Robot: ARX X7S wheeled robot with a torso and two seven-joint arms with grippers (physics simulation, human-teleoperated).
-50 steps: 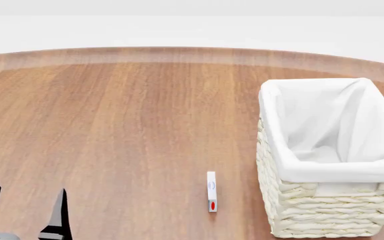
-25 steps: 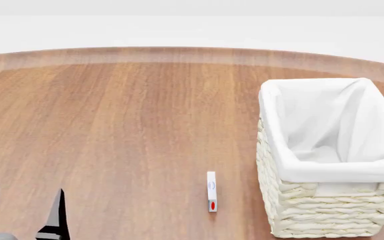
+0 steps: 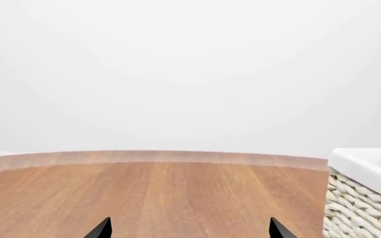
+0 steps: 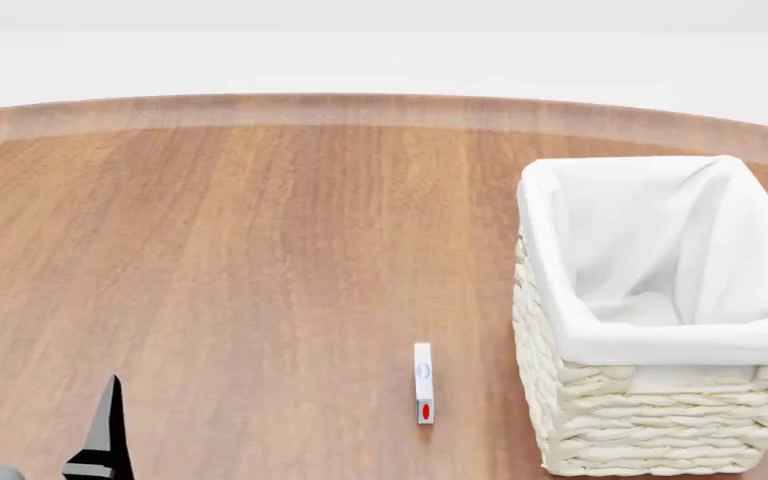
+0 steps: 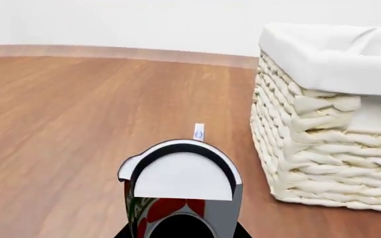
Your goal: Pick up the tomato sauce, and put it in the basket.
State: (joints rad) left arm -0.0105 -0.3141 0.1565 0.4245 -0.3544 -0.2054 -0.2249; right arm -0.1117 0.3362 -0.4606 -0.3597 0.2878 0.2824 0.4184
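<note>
Right wrist: tomato sauce [image 5: 180, 191] in gripper [image 5: 180, 229]

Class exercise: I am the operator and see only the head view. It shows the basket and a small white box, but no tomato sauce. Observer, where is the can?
Observer: The right wrist view shows the tomato sauce close against that camera, apparently gripped in the right end effector.
Operator: What lies ahead of it there?
Observer: The small white box shows just past the can's top, and the woven side of the basket stands beyond, off to one side.
</note>
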